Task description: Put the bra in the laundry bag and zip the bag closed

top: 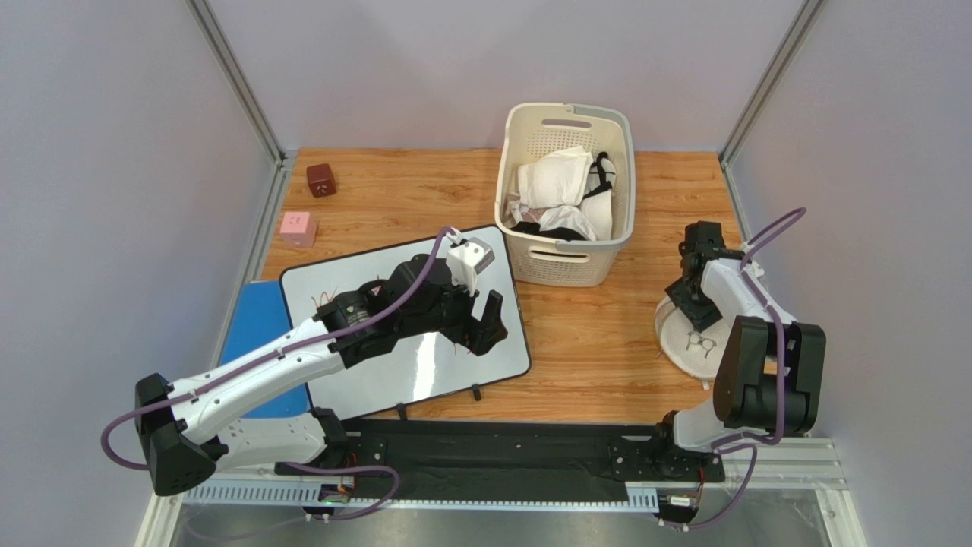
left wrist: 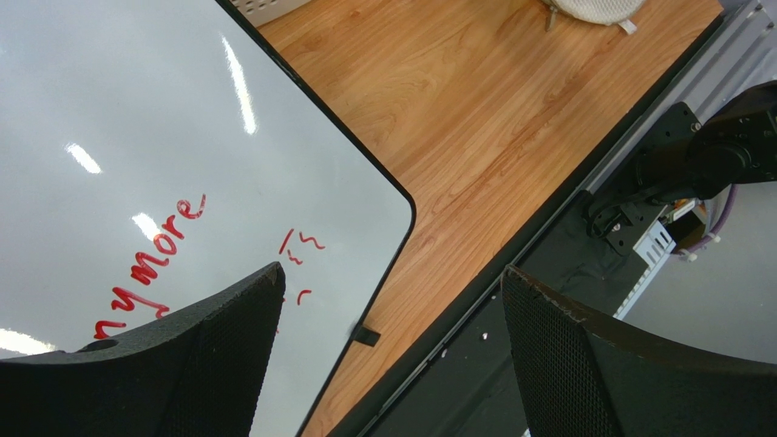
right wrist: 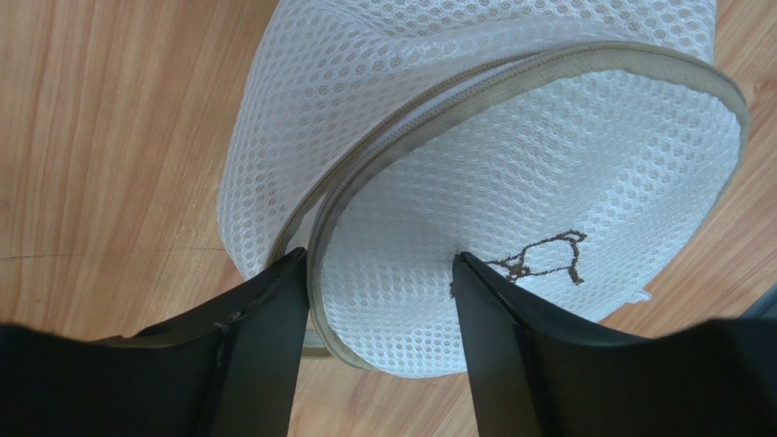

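The laundry bag (top: 681, 345) is a round white mesh pouch lying on the wooden table at the right. In the right wrist view the laundry bag (right wrist: 511, 173) has its two halves parted along the beige zipper rim. My right gripper (top: 695, 318) (right wrist: 378, 264) is open, its fingers astride the near edge of the upper half: one finger is at the rim and the other on the mesh top. White fabric (top: 556, 182) is heaped in the basket, and the white bra with black straps shows in it. My left gripper (top: 479, 328) (left wrist: 392, 291) hangs open and empty over the whiteboard's near right corner.
A cream slatted basket (top: 565, 260) stands at the back centre with white and black-strapped garments. A whiteboard (top: 342, 285) (left wrist: 137, 109) with red writing lies at the left, a blue pad (top: 257, 331) beside it. A brown block (top: 322, 180) and a pink block (top: 298, 228) sit at the far left.
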`<state>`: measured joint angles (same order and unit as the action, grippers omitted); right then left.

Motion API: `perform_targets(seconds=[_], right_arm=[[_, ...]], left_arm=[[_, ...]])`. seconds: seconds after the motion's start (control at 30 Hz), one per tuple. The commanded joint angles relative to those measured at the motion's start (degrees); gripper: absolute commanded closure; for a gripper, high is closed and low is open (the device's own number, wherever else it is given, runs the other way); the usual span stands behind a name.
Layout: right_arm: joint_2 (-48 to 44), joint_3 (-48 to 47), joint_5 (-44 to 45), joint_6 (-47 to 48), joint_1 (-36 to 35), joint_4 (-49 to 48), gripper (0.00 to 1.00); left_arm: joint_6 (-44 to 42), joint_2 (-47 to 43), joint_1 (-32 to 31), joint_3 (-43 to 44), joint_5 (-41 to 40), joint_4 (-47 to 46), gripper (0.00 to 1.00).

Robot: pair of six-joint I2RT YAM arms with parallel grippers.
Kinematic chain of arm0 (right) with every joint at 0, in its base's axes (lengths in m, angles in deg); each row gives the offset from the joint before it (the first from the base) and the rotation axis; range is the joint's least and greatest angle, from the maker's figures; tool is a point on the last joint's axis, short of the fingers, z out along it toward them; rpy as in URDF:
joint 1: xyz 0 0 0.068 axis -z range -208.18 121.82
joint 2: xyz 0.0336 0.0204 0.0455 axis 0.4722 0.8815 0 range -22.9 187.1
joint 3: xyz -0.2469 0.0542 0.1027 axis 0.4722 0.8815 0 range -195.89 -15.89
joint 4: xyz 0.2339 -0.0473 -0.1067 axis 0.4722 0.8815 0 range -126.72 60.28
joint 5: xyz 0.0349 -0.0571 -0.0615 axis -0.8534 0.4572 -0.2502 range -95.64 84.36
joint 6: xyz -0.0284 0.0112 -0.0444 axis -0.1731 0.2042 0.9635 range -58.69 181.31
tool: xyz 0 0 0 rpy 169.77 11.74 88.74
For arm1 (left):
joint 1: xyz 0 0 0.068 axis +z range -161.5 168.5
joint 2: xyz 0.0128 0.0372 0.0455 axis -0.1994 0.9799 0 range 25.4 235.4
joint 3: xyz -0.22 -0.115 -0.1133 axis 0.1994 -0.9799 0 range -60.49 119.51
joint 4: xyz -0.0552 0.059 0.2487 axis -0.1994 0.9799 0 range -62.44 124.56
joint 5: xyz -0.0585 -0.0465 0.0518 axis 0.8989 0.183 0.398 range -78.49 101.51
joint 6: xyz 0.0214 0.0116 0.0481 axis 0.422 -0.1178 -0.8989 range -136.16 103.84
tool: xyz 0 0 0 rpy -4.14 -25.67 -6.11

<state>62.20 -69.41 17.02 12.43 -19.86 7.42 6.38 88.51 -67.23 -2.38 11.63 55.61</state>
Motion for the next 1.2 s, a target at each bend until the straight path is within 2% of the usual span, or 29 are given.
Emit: perform_targets(seconds=[0.0, 0.03, 0.07, 0.17, 0.33, 0.5, 0.67, 0.8, 0.83, 0.93, 1.17], right_arm=[[-0.37, -0.62, 2.92, -0.52, -0.23, -2.04, 0.55], [-0.72, -0.71, 2.83, 0.10, -0.32, -1.52, 0.63], [-1.68, -1.06, 3.01, 0.54, -0.49, -0.64, 0.80], [-5.36, -1.15, 3.45, 3.09, -1.98, 2.87, 1.00], [-13.19, -2.29, 5.99, 8.09, -9.71, 9.46, 1.00], [-19.70, -2.38, 1.97, 8.72, -12.54, 15.44, 1.00], [-30.68, 1.13, -13.58, 11.62, -12.97, 15.72, 1.00], [-38.07, 3.07, -23.86, 19.50, -12.97, 14.22, 1.00], [-39.91, 3.33, -30.85, 21.01, -12.97, 13.78, 1.00], [-42.38, 4.91, -36.09, 22.60, -12.97, 12.20, 1.00], [-43.44, 5.62, -38.74, 24.01, -12.97, 13.95, 1.00]], left_arm=[[-0.49, -0.80, 0.27, 0.34, 1.90, -0.46, 0.07], [-0.22, -0.54, 0.27, 0.95, 2.42, -0.46, 0.08], [0.04, -0.01, 0.27, 1.48, 2.78, -0.54, 0.08], [1.35, 1.65, 0.27, 3.15, 4.80, -2.11, 0.09], [5.22, 6.40, 0.27, 4.82, 10.06, -7.91, 0.14], [10.05, 14.92, 0.00, 6.93, 13.15, -15.21, 0.26], [10.33, 22.04, -2.45, 10.35, 9.03, -17.07, 0.28], [12.08, 26.53, -4.13, 13.87, 6.39, -18.03, 0.26], [12.34, 28.54, -4.39, 14.48, 6.30, -18.47, 0.23], [12.00, 33.10, -5.27, 18.17, 4.02, -16.03, 0.19], [10.42, 44.63, -7.20, 31.88, -5.47, -2.75, 0.19]])
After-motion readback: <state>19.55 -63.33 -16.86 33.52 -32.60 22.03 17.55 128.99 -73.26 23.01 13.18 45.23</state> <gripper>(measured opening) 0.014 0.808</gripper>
